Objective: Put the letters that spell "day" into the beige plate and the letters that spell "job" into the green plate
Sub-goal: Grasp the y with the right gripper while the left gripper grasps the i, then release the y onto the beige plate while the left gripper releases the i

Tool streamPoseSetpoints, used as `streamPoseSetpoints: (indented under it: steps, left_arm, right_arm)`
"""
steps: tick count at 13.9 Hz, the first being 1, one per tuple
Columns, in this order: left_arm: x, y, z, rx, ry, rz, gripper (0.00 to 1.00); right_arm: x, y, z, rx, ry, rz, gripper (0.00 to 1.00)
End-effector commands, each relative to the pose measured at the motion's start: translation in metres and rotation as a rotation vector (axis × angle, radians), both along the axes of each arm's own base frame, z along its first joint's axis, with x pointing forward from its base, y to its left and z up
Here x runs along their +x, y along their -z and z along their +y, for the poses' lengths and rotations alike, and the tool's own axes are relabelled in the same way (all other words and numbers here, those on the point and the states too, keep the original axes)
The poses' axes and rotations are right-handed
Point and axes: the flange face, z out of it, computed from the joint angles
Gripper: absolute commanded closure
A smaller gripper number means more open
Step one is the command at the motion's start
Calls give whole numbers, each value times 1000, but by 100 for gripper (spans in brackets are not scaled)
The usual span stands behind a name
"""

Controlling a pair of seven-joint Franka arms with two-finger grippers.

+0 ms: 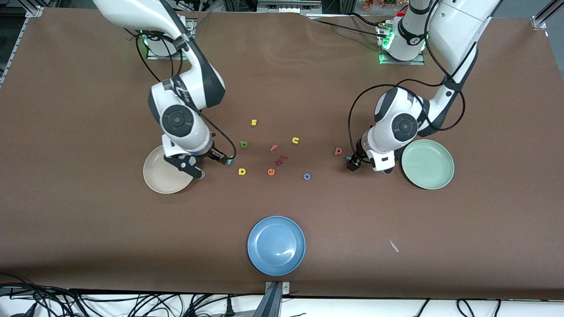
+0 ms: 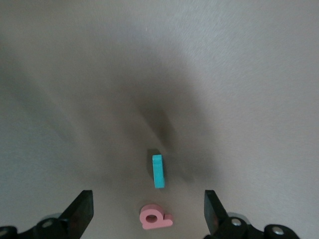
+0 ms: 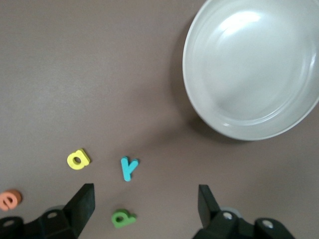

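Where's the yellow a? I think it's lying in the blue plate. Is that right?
No. The yellow a lies on the table, between the beige plate and the orange e, not in the blue plate. The front view shows it.

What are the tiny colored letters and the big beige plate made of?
The letters, like the teal y and yellow a, look like soft foam: thick, matte, flat-cut edges. The beige plate looks like smooth plastic or glazed ceramic, since light glints off it; I can't tell which.
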Motion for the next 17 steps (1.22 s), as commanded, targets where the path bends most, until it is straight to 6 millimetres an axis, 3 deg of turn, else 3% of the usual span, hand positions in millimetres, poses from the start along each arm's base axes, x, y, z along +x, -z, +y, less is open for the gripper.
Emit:
streamPoseSetpoints:
  steps: [1,6,8,9,10,12,13,15,16,17]
  left_arm:
    - [-2,7,-1,2,-23,6,14]
    - [-2,29,-6,-12,-27,-8,38]
    - [-3,30,-6,3,1,-16,68]
    - [-2,30,-4,7,8,-19,88]
    - [-2,29,-3,9,18,-17,100]
    - [3,21,7,33,75,-19,100]
    - [11,6,20,44,101,-16,100]
    - [29,-30,49,55,145,1,100]
    - [35,-49,68,62,177,28,100]
    - [36,-60,90,62,235,71,100]
  right_arm:
    - [-16,33,3,11,106,-50,17]
    - [-22,92,21,29,121,-90,25]
    - [-24,91,26,28,114,-89,29]
    - [-25,92,26,26,114,-87,34]
    - [-24,93,25,25,115,-85,36]
    - [-25,100,24,21,115,-79,51]
    - [-26,100,25,21,114,-79,59]
    - [-25,105,24,16,112,-75,67]
    - [-24,103,25,18,109,-77,83]
    - [-23,99,26,21,96,-82,90]
